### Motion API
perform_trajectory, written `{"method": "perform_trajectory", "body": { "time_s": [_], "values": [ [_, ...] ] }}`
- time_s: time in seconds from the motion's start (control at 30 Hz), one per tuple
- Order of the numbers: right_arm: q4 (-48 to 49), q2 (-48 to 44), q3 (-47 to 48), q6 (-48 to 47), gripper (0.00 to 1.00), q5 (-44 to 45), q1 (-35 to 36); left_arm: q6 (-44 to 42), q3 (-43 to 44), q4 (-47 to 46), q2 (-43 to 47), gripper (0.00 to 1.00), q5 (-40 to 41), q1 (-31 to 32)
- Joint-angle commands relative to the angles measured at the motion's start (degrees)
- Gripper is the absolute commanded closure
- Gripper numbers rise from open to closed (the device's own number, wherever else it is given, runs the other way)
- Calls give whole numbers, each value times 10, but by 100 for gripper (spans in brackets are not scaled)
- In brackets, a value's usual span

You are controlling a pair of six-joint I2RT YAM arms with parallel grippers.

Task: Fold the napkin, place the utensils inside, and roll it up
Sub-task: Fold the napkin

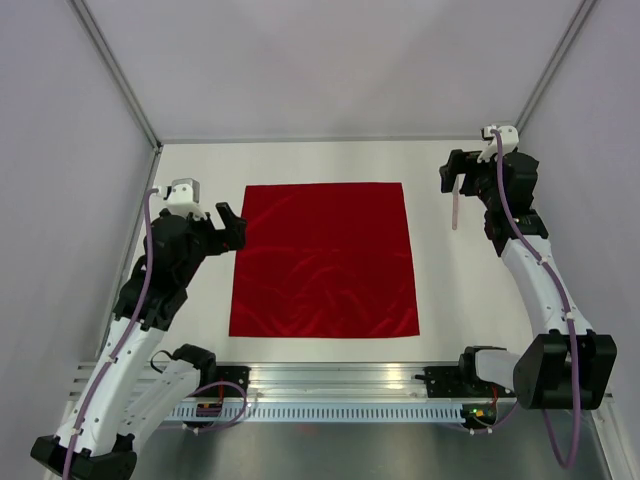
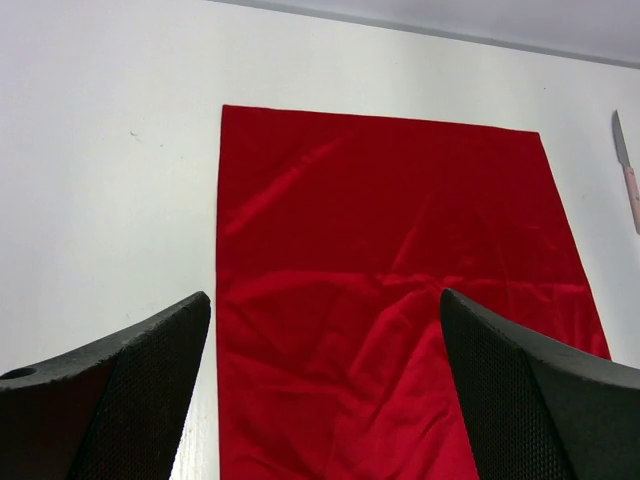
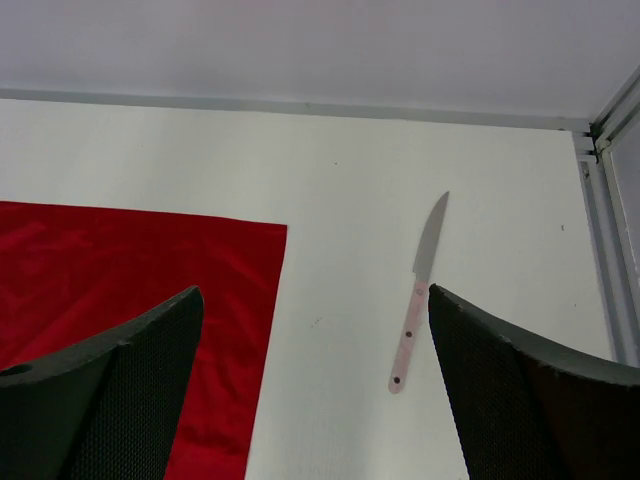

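While right of the napkin (image 1: 323,260), knife (image 3: 418,295) near-to-far, tip toward far wall (image 3: 300,50)

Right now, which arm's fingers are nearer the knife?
The right arm's fingers: the knife lies just ahead of them, while the left arm's fingers sit across the napkin.

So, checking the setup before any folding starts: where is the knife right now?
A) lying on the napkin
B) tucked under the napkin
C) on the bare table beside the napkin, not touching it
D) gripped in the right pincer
C: the knife lies flat on the white table, a gap apart from the napkin, and the right pincer is open and empty.
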State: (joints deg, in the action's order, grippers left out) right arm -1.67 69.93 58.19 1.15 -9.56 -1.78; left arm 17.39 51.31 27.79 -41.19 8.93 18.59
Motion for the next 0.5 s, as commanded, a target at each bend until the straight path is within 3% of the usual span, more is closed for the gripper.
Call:
{"method": "perform_trajectory", "body": {
  "time_s": [0.0, 0.17, 0.27, 0.47],
  "values": [
    [18, 1, 0, -7, 2, 2, -4, -24, -2, 6, 5, 0, -3, -2],
    [-4, 17, 19, -31, 2, -40, -4, -21, 31, 5, -23, 0, 0, -1],
    [-28, 49, 52, -33, 2, -126, -2, -21, 116, 7, -48, 0, -22, -1],
    [-90, 118, 115, -55, 4, -82, 153, -25, 247, 10, -107, 0, -27, -1]
  ]
}}
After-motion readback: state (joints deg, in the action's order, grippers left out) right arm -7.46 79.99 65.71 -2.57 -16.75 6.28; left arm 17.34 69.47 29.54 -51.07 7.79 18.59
